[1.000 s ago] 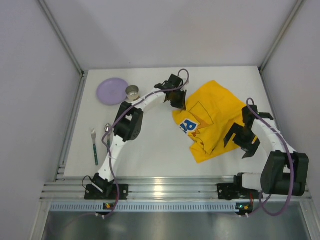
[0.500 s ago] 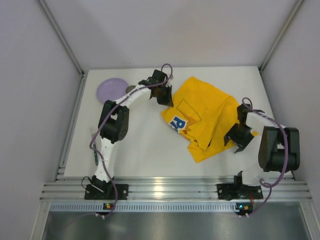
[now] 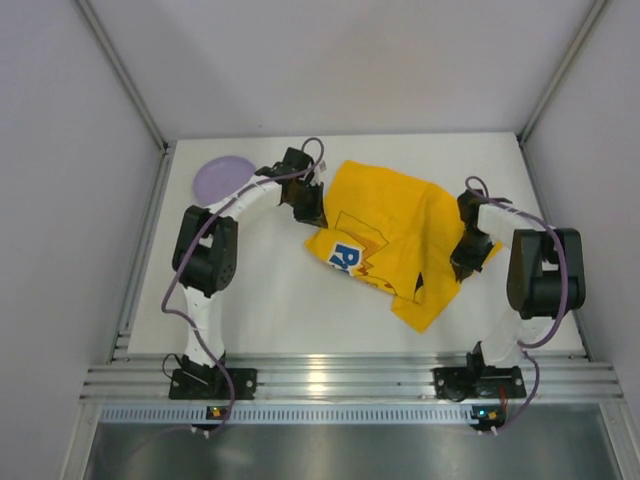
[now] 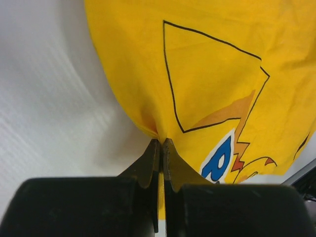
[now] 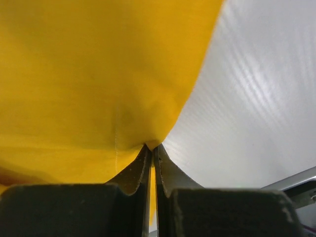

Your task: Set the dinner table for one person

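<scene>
- Top external view: the large, flat, matte white rectangular dinner table (image 3: 270, 300) fills the floor of the walled work cell, with both arm bases at its near edge.
- A crumpled yellow cloth (image 3: 390, 230) with a blue-and-orange cartoon print lies on the right-centre of the table. It is bunched and partly raised between the two arms.
- The left gripper (image 3: 312, 212) reaches to the cloth's far-left edge, and the right gripper (image 3: 461, 262) meets its right edge. From this height the jaws are too small to judge.
- A round purple plate (image 3: 215, 178) of a pale shade sits flat at the far-left corner of the table. The left arm crosses its right side.
- Left wrist view: the left gripper (image 4: 161, 144) has its two black fingers pressed together, pinching a fold of the yellow cloth (image 4: 222, 64). The fabric fans upward from the pinch. A black-outlined four-sided shape and a blue letter show on it, and the white dinner table (image 4: 44, 98) lies to the left.
- Right wrist view: the right gripper (image 5: 150, 147) is likewise clamped on the yellow cloth (image 5: 89, 74), with a sliver of fabric between the closed fingertips. The cloth spreads up and to the left, and the bare dinner table (image 5: 256, 98) lies to the right.
</scene>
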Tool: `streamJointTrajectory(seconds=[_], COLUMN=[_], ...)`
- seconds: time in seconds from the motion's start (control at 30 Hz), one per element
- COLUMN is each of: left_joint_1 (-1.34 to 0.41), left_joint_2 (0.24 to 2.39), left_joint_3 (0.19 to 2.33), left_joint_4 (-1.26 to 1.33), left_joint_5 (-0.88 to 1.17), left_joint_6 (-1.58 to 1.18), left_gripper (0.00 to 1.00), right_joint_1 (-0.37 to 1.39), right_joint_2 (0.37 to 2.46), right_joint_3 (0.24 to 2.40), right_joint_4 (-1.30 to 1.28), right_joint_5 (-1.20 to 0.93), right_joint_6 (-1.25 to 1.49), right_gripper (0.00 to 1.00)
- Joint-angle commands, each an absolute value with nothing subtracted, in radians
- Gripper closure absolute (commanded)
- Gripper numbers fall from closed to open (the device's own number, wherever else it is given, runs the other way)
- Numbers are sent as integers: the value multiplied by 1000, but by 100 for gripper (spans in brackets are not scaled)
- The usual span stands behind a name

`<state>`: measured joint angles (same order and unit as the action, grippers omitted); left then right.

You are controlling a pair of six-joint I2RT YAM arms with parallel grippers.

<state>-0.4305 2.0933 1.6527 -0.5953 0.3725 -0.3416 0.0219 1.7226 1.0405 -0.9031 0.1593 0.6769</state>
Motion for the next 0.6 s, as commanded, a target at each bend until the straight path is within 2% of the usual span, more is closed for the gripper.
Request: streamJointTrajectory(seconds=[0.0, 0.17, 0.27, 0.57], left_joint_1=[-417, -376, -368, -368], left_joint_2=[1918, 1758, 1660, 1540], left_joint_3=[1518, 1274, 1163, 1097], left_joint_4=[-630, -666, -666, -822], left_joint_5=[331, 262, 262, 178], left_joint_6=[-327, -406, -434, -486], left_gripper=[100, 100, 100, 100], right_joint_1=[-34, -58, -60, -37], right_joint_2=[1762, 1824, 1848, 1867], right_joint_3=[1152, 1223, 1232, 1218], right_joint_4=[-837, -888, -882, -836], right_joint_5=[334, 434, 416, 333], right_joint_6=[605, 523, 486, 433], right_gripper=[100, 100, 100, 100])
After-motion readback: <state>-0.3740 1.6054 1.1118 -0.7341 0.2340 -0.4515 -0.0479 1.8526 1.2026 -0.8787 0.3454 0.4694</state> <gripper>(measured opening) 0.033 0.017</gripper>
